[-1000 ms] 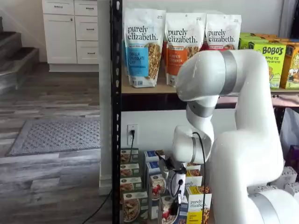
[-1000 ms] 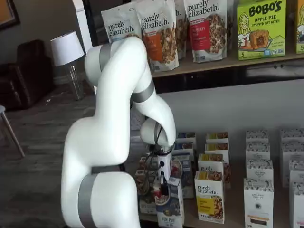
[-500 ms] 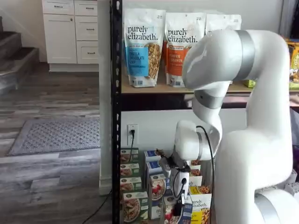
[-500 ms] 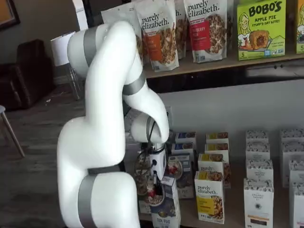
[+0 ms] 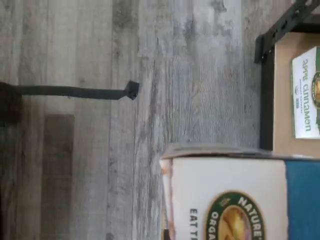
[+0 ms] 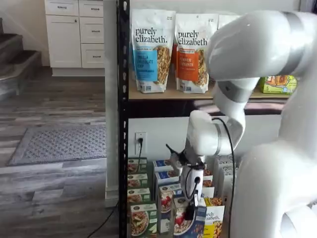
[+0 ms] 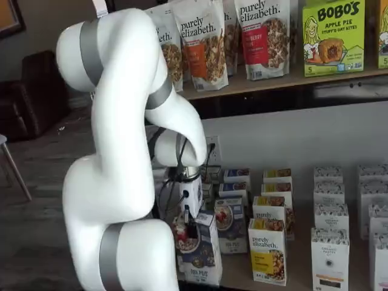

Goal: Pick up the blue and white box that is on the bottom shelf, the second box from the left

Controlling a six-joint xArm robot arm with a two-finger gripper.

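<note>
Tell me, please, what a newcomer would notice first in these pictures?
The big white arm fills the foreground of both shelf views. Its gripper is shut on the blue and white box, tilted out in front of the bottom shelf. Above, granola bags line the wooden tier.

- Upper wooden tier: purely elizabeth granola bags point(image 6: 152, 49) in a row, blue label leftmost, orange one to its right; in a shelf view a red-label bag point(image 7: 262, 37) farther right.
- Green Bobo's apple pie box point(image 7: 333, 36) right of the bags.
- White wall outlet point(image 6: 140, 142) behind the rack, black cord plugged in.
- Grey rug point(image 6: 59, 144) on wood floor, left of the rack.
- White drawer cabinet point(image 6: 74, 34) far left.
- Yellow-and-white boxes point(image 7: 267, 250) and white boxes point(image 7: 330, 254) lower right.
</note>
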